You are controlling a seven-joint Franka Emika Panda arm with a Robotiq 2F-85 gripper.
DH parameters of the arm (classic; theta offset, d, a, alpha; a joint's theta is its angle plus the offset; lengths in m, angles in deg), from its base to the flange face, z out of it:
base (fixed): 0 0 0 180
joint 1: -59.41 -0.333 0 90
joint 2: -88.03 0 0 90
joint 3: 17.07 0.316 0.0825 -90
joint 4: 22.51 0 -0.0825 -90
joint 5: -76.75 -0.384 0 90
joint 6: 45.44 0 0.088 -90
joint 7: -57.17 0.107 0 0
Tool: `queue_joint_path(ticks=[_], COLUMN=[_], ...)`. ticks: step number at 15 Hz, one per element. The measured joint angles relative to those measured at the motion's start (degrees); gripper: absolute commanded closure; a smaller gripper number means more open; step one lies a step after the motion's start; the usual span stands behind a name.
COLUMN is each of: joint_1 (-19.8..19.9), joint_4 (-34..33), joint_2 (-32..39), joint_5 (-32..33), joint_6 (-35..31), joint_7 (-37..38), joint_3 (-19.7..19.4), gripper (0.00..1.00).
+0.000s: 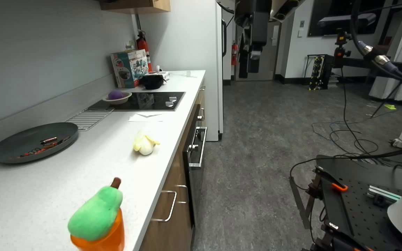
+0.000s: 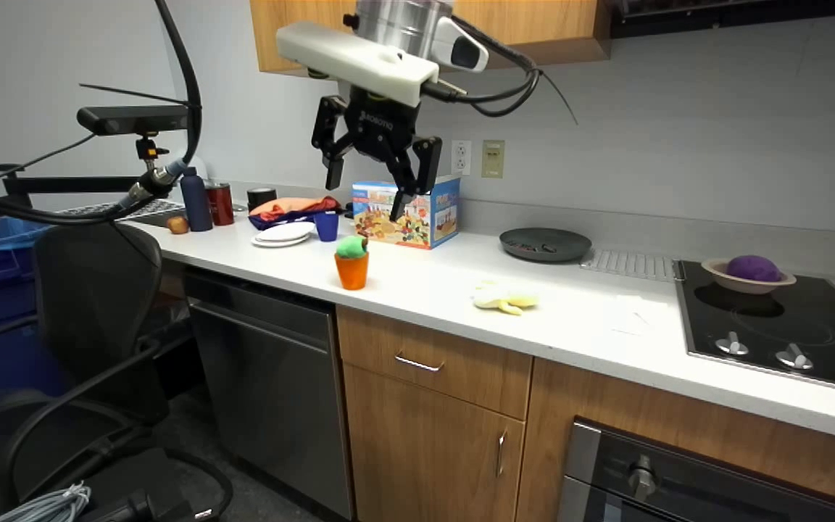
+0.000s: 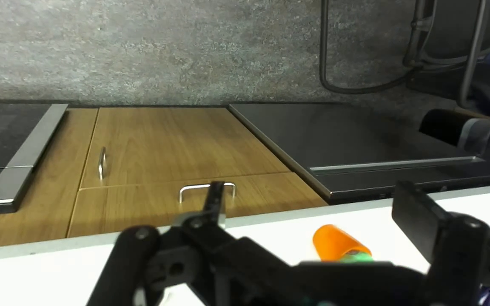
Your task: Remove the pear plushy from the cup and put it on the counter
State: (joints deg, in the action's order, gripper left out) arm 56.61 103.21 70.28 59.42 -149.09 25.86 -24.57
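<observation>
my claw point(image 2: 367, 194) hangs high, well apart from the orange cup point(image 2: 352, 274), its two sides spread wide with nothing between them, presumably to fit around the pear plushy point(image 2: 349, 249). that toy sits in the upright cup, by the near edge of the counter point(image 2: 425, 290). i judge the cup props it so its upper part stands free for pinching. it looks soft, bright green, plump low down and tilted, its brown stem point(image 1: 116, 183) leaning right in both exterior views.
</observation>
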Motion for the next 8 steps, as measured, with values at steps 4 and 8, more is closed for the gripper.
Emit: queue_joint_path(ticks=[4,8], joint_1=[0.36,0.45], joint_4=[0.11,0.17], joint_2=[0.06,0.04], joint_5=[0.0,0.0], joint_6=[0.0,-0.03], joint_7=[0.0,0.01], joint_3=[-0.35,-0.43], gripper=[0.0,0.0])
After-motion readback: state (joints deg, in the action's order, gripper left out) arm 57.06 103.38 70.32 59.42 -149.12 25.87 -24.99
